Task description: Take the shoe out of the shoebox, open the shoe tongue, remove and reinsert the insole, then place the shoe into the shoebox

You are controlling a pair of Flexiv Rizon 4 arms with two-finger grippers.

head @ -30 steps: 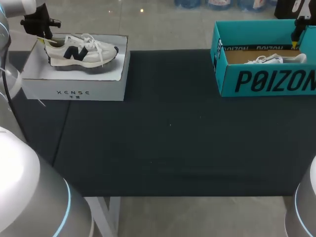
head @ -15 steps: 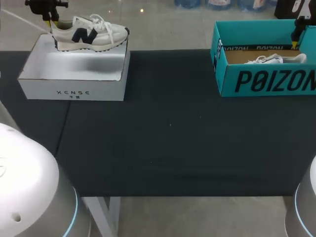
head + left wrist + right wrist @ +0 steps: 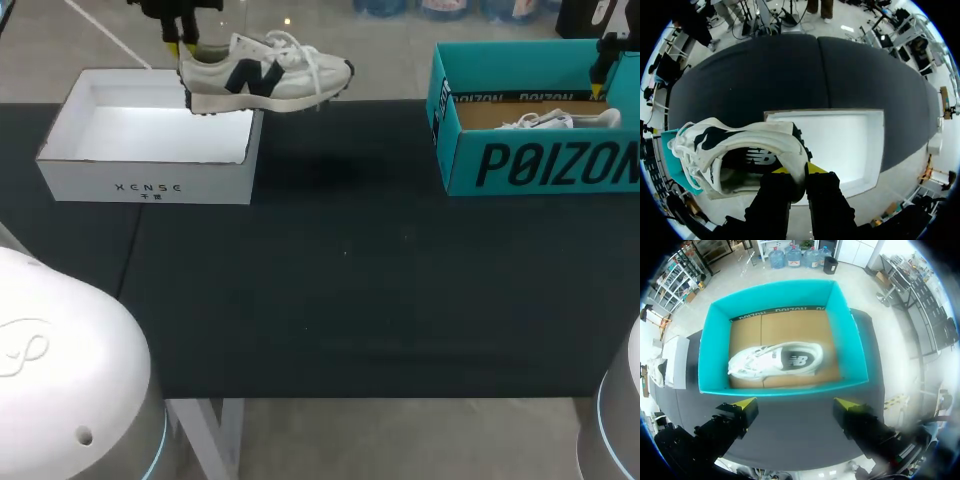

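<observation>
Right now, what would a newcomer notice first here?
A white sneaker hangs midair over the far right corner of the white shoebox, pinched at the heel by the left gripper. On the right, a teal shoebox holds a second white shoe, with the right gripper open above it.
</observation>
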